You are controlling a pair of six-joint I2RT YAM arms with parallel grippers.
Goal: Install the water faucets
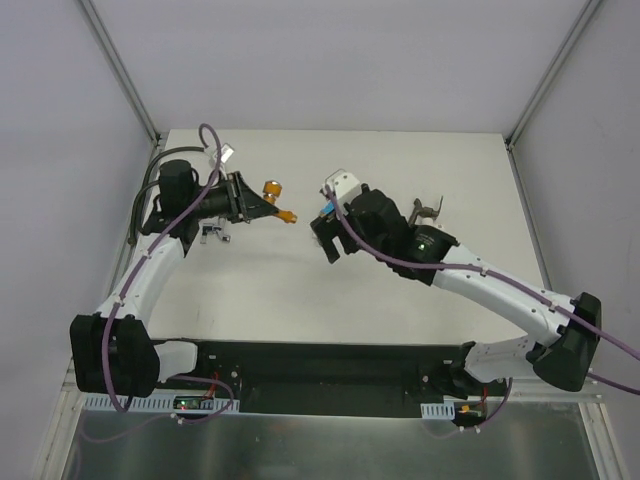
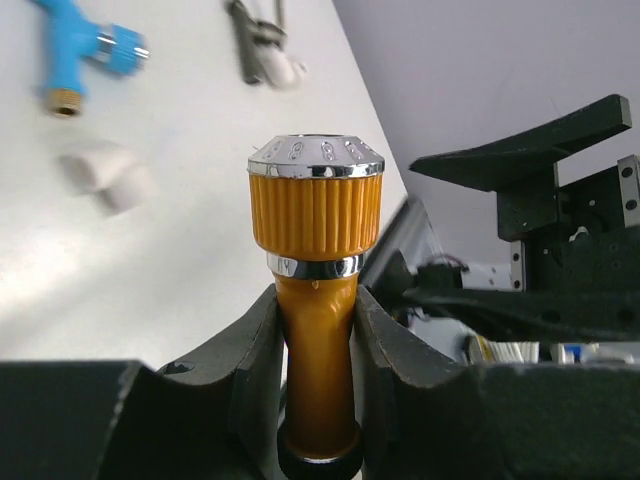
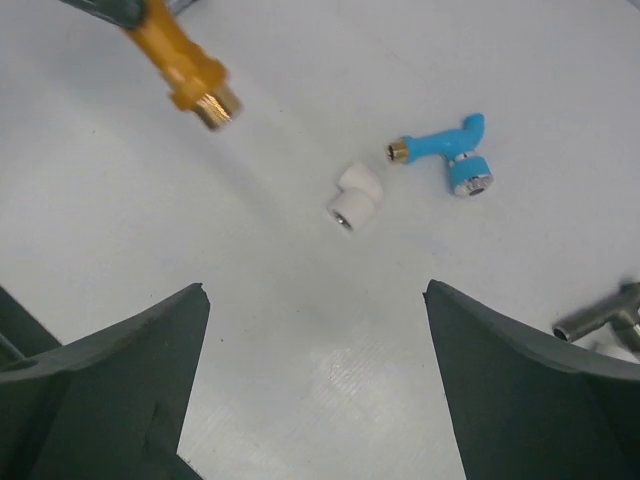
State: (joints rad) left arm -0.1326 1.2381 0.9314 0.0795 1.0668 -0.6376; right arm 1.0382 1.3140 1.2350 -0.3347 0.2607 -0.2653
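Note:
My left gripper (image 2: pixel 316 300) is shut on the shiny orange faucet (image 2: pixel 316 215) by its body and holds it above the table, the ribbed knob with its silver cap pointing away. In the top view the left gripper (image 1: pixel 262 205) holds the orange faucet (image 1: pixel 272 190) left of centre. My right gripper (image 3: pixel 315 300) is open and empty above the table, with the orange faucet's threaded end (image 3: pixel 205 95) hanging at its upper left. A blue faucet (image 3: pixel 445 150) and a white elbow fitting (image 3: pixel 355 198) lie beyond the right gripper. In the top view the right gripper (image 1: pixel 322 228) partly hides the blue faucet (image 1: pixel 327 208).
A dark grey-brown faucet (image 1: pixel 430 210) lies just beyond the right arm; it shows in the right wrist view (image 3: pixel 600 318), and in the left wrist view (image 2: pixel 250 45) beside a second white elbow (image 2: pixel 285 70). A small silver fitting (image 1: pixel 213 233) lies by the left arm.

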